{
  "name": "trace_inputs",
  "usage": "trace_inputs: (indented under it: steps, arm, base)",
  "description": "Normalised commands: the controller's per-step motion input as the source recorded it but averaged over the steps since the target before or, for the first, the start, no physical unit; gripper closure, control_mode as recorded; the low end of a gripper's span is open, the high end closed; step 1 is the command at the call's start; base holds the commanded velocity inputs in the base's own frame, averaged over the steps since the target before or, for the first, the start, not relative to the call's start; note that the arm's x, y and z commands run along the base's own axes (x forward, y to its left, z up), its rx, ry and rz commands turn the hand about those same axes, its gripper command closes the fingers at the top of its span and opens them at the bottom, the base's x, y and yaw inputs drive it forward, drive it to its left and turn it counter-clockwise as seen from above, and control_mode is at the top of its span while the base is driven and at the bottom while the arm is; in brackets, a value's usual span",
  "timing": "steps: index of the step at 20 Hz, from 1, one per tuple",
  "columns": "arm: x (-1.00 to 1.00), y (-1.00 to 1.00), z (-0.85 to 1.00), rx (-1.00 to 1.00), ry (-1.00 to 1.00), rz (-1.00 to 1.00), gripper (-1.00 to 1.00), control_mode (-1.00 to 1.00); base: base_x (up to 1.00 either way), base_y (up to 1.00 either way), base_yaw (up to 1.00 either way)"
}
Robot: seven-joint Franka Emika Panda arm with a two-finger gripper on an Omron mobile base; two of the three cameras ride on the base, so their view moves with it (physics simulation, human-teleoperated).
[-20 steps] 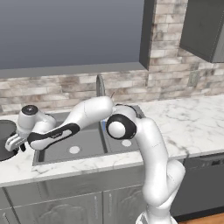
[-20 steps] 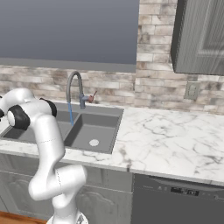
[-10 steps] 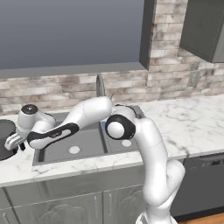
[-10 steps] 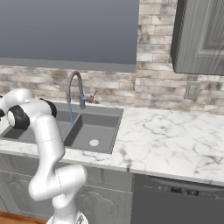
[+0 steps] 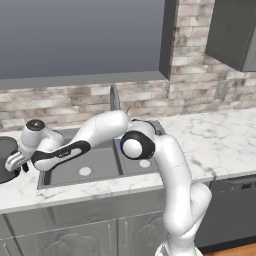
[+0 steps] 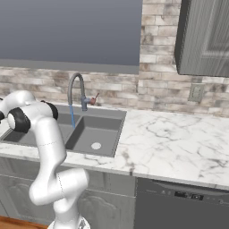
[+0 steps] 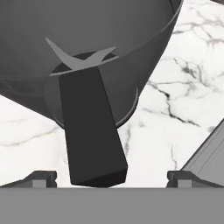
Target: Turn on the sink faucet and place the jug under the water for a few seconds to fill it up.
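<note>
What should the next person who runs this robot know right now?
Gripper: open, fingers wide apart on either side of the jug's black handle, not closed on it.
Jug: stands on the marble counter left of the sink, not under the spout.
Sink faucet: on; water runs into the left basin.
Done: faucet on, gripper lined up at the handle.
Left: grip the handle, carry the jug under the stream, hold it there briefly.
</note>
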Motion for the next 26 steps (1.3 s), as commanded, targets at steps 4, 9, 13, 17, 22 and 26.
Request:
trace_inputs:
  steps: [4, 9, 13, 17, 22, 26]
  arm:
    - [0.0, -0.09, -0.16, 0.12, 0.0, 0.01, -1.0, -1.0]
    - [0.0, 0.0, -0.01, 0.06, 0.0, 0.0, -1.0, -1.0]
    - [0.0, 0.0, 0.0, 0.0, 0.0, 0.0, -1.0, -1.0]
    - [0.0, 0.0, 0.0, 0.0, 0.0, 0.0, 1.0, -1.0]
    - [0.12, 0.04, 0.0, 0.0, 0.0, 0.0, 1.0, -1.0]
    - [0.11, 0.0, -0.01, 0.0, 0.0, 0.0, 1.0, -1.0]
  base:
    - [0.0, 0.0, 0.0]
    - [0.0, 0.0, 0.0]
    - [0.0, 0.0, 0.0]
    - [0.0, 0.0, 0.0]
    - [0.0, 0.0, 0.0]
    - [0.0, 0.0, 0.0]
